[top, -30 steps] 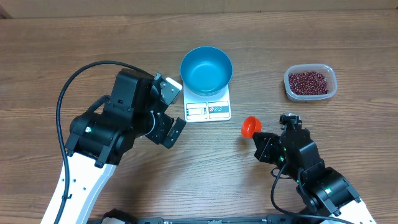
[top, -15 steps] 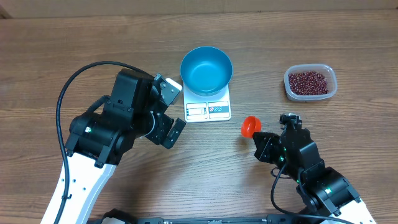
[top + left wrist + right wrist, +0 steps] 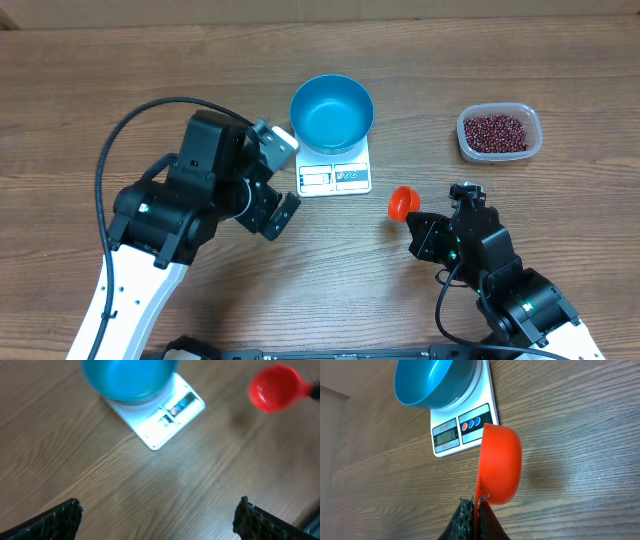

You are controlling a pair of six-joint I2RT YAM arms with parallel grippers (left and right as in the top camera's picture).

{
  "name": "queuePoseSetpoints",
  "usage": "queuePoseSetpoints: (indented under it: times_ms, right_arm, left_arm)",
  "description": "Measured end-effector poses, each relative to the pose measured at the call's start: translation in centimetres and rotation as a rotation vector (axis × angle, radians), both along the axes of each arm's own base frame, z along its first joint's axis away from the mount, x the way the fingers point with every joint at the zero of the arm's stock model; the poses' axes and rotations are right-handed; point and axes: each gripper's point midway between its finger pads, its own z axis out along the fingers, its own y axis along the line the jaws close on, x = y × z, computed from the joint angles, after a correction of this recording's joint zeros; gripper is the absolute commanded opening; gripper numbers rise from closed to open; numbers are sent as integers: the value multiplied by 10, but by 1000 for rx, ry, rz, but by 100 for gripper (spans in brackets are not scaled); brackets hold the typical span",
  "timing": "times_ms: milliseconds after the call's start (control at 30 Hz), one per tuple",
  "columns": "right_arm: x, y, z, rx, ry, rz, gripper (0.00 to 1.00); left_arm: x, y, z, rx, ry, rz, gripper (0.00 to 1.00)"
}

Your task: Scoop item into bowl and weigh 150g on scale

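While the bowl (image 3: 332,113) sits on the scale (image 3: 335,178) mid-table, its inside bare blue, the beans (image 3: 497,130) lie piled in a clear tub (image 3: 533,146) far right, well apart from both. Down front, the right gripper (image 3: 415,224) is clamped tight on the handle of a red scoop (image 3: 402,202), tipped on edge near the scale's display end and apparently off the wood. Beside the scale, the left gripper (image 3: 157,515) hovers, fingers spread wide, holding nothing.
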Motion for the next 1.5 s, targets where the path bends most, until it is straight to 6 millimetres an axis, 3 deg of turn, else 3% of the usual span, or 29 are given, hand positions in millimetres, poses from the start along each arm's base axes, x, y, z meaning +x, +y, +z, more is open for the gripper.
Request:
queuePoseSetpoints:
  times_ms: [167, 433, 1500]
  right_arm:
    - [0, 0, 0, 0, 0, -1, 4]
    - [0, 0, 0, 0, 0, 0, 4]
    - [0, 0, 0, 0, 1, 0, 4]
  left_arm:
    - [-7, -7, -7, 17, -6, -139, 100]
    - [3, 12, -6, 20, -16, -103, 100]
    - [3, 12, -6, 21, -20, -118, 100]
